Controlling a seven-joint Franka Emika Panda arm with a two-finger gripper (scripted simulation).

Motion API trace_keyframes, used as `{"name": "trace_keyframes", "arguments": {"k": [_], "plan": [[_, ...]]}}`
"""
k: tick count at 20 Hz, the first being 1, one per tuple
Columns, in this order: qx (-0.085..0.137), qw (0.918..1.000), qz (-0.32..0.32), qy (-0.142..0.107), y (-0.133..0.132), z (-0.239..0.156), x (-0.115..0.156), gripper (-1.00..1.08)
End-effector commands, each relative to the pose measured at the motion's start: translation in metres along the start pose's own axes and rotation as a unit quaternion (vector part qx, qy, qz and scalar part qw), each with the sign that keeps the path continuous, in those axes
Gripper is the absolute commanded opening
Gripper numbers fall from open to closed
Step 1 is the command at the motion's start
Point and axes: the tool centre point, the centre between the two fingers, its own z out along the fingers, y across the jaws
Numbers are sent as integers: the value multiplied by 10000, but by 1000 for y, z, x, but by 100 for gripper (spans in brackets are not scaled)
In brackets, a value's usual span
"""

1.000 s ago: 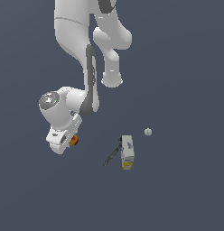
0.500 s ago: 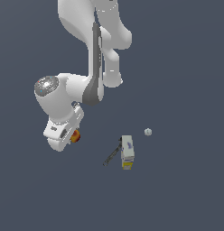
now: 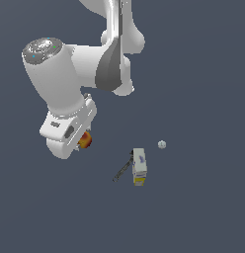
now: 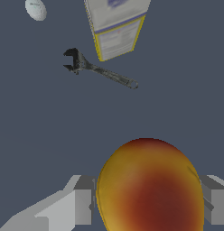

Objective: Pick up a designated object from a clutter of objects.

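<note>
A: Where the gripper (image 4: 147, 208) appears in the wrist view, what sits between its fingers (image 4: 75, 207)?
B: The orange-yellow ball (image 4: 150, 185), pinched on both sides.
A: And the remaining clutter?
B: White box (image 3: 139, 166), dark wrench (image 3: 122, 169) beside it, whitish ball (image 3: 162, 144) nearby, all apart from the gripper.

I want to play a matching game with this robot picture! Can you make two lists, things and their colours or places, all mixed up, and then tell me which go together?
Things:
1. fruit-like ball
2. oblong box
3. wrench
4. tiny ball

Descriptions:
A. pale grey-white, lying alone beyond the box
B. orange-yellow with a dark red patch, between the gripper fingers
C. thin and dark, beside the box
D. white with a yellow end

Pairs: 1-B, 2-D, 3-C, 4-A
</note>
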Motion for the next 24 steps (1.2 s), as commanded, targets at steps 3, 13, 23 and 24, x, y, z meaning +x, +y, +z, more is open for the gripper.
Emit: {"name": "trace_keyframes", "arguments": {"k": [3, 13, 23, 24], "plan": [[-1, 10000, 1, 0, 5, -50, 21, -100], [0, 10000, 8, 2, 15, -125, 53, -100], [0, 10000, 11, 2, 20, -149, 63, -100], [0, 10000, 11, 2, 20, -149, 63, -100]]}}
